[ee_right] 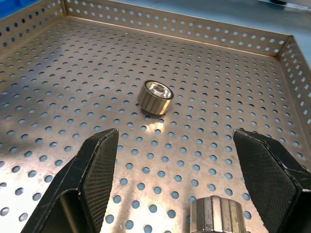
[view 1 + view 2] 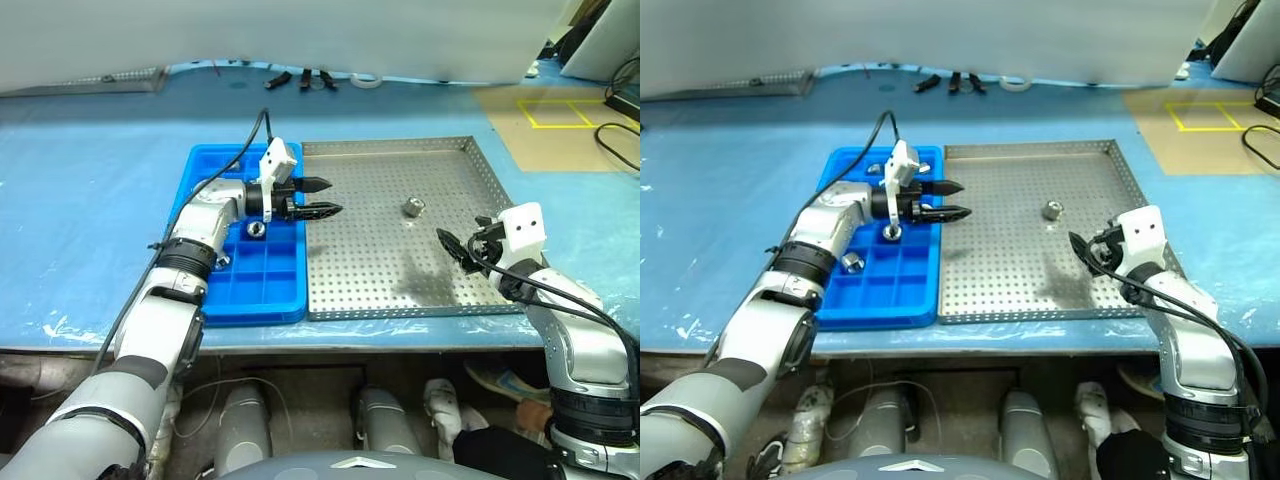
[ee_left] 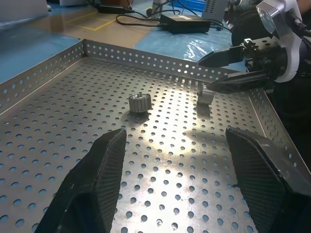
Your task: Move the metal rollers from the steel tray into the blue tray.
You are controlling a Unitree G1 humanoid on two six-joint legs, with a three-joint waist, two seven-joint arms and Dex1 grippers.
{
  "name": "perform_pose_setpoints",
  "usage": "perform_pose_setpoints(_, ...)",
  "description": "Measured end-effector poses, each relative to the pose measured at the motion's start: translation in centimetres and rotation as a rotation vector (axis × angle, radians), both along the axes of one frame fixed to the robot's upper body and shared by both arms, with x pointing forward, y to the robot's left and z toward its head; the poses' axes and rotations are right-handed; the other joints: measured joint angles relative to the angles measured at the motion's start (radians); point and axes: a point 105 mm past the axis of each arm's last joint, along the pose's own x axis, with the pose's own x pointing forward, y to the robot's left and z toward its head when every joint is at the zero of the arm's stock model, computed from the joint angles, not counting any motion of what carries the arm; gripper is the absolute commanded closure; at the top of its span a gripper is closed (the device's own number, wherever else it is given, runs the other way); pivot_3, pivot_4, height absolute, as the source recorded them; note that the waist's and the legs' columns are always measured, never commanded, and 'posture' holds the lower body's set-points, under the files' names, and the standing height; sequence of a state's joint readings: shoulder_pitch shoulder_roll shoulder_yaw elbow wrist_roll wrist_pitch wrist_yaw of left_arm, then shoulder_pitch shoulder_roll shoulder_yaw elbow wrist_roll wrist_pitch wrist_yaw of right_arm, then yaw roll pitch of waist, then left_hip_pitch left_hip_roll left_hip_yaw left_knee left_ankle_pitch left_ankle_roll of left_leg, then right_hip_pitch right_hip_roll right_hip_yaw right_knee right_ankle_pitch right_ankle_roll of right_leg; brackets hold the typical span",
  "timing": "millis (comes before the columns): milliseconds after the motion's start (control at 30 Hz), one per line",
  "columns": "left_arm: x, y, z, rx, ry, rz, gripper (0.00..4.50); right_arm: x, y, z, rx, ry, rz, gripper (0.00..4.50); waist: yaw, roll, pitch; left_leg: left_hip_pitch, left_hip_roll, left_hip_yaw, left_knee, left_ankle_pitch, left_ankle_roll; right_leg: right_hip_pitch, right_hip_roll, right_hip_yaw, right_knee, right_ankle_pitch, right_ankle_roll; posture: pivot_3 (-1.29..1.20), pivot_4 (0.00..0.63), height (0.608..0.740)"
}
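The steel tray (image 2: 370, 270) lies in the middle of the table, with the blue tray (image 2: 270, 285) against its left side. One metal roller (image 2: 413, 207) rests on the perforated floor. A second roller (image 1: 216, 216) lies on the floor between the fingers of my right gripper (image 2: 452, 250), which stands open near the tray's right rim without touching it. My left gripper (image 2: 333, 197) is open and empty, pointing right over the seam between the two trays. At least four rollers (image 2: 893, 232) (image 2: 852, 263) sit in compartments of the blue tray.
A blue sheet (image 2: 90, 200) covers the table. Black clips (image 2: 305, 78) and a tape ring (image 2: 365, 80) lie along the far edge. A cardboard sheet with a yellow taped square (image 2: 555, 112) and black cables (image 2: 620, 140) are at the far right.
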State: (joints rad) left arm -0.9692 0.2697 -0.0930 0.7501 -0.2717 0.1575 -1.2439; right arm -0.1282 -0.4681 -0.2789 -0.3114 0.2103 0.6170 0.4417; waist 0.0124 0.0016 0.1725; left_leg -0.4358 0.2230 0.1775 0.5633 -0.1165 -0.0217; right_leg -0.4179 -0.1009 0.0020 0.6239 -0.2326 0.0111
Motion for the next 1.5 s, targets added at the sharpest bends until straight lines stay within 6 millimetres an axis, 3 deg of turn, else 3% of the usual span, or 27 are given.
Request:
perform_pose_setpoints(300,0.0,0.1,-0.3,0.024,0.003,-0.008,1.05,1.1,-3.1,-5.3,0.044,0.131,-0.178,0.56,0.002,0.0,0.0,-0.001,-0.001,0.001,0.002,-0.002,0.004,0.001,-0.002,0.0,-0.001,0.0,0.0,-0.36,0.15,0.74)
perform_pose_setpoints(567,-0.1,0.6,-0.2,0.038,-0.013,0.002,1.05,1.5,-4.2,-5.7,0.058,0.118,-0.231,0.56,0.003,0.0,0.0,0.003,-0.002,0.002,0.003,-0.004,0.006,0.008,-0.006,0.0,-0.002,0.0,0.0,-0.34,0.15,0.74)
perform_pose_setpoints(800,-0.3,0.9,-0.5,0.043,-0.006,0.013,1.05,1.7,-3.9,-5.9,0.08,0.124,-0.215,2.8,0.004,0.0,0.0,0.008,-0.002,0.002,0.002,-0.004,0.006,0.013,-0.006,0.0,-0.005,0.0,0.0,-0.33,0.15,0.74)
perform_pose_setpoints(1033,-0.1,1.3,-0.5,0.046,-0.008,0.033,1.05,2.0,-3.4,-5.7,0.089,0.124,-0.199,2.81,0.003,0.0,0.0,0.008,-0.002,0.002,0.0,-0.004,0.006,0.012,-0.006,-0.001,-0.006,0.0,0.0,-0.31,0.15,0.74)
perform_pose_setpoints(1167,0.1,1.8,-0.3,0.049,-0.009,0.052,1.05,2.9,-0.6,-4.5,0.095,0.099,-0.099,2.81,-0.001,0.001,0.0,0.007,-0.002,0.004,-0.001,-0.004,0.006,0.01,-0.006,-0.001,-0.006,0.0,0.0,-0.28,0.15,0.74)
perform_pose_setpoints(1400,0.5,4.8,1.6,0.047,-0.061,0.141,1.05,4.6,8.3,3.6,0.082,-0.105,0.259,2.81,0.01,0.001,0.0,0.007,-0.001,0.004,-0.003,-0.003,0.005,0.009,-0.005,-0.001,-0.007,0.0,0.0,-0.18,0.15,0.74)
perform_pose_setpoints(1500,0.4,6.1,1.4,0.046,-0.058,0.187,1.05,4.7,11.2,4.6,0.094,-0.118,0.363,2.81,0.02,0.001,0.0,0.007,-0.001,0.004,-0.004,-0.003,0.005,0.009,-0.005,-0.001,-0.007,0.0,0.0,-0.1,0.15,0.74)
